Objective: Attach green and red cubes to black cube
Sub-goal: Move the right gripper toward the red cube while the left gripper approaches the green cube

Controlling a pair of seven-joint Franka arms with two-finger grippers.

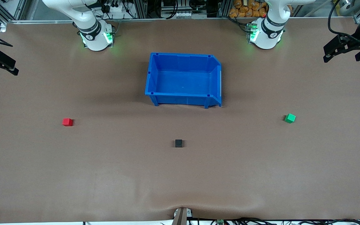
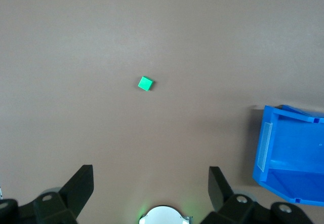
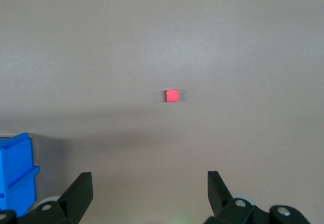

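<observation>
The black cube [image 1: 178, 143] sits alone on the brown table, nearer the front camera than the blue bin. The red cube [image 1: 67, 122] lies toward the right arm's end and shows in the right wrist view [image 3: 172, 96]. The green cube [image 1: 290, 118] lies toward the left arm's end and shows in the left wrist view [image 2: 145, 83]. My left gripper [image 2: 150, 176] is open and empty, raised high over its end of the table [image 1: 328, 53]. My right gripper [image 3: 149, 176] is open and empty, raised high over its end [image 1: 11, 67]. All three cubes are far apart.
An empty blue bin [image 1: 155, 78] stands mid-table between the arm bases; its corner shows in the left wrist view [image 2: 291, 153] and the right wrist view [image 3: 17, 168]. A grey metal post stands at the front edge.
</observation>
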